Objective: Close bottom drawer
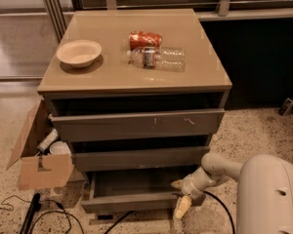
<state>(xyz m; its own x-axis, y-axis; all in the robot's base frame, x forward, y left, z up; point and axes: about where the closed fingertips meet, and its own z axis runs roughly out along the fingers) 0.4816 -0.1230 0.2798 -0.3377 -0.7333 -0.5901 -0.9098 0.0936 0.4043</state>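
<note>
The gripper (pixel 179 196), fingers spread wide, sits at the bottom drawer's (pixel 132 202) right end, lower centre of frame. Pushing off-centre there could skew and jam it.
</note>
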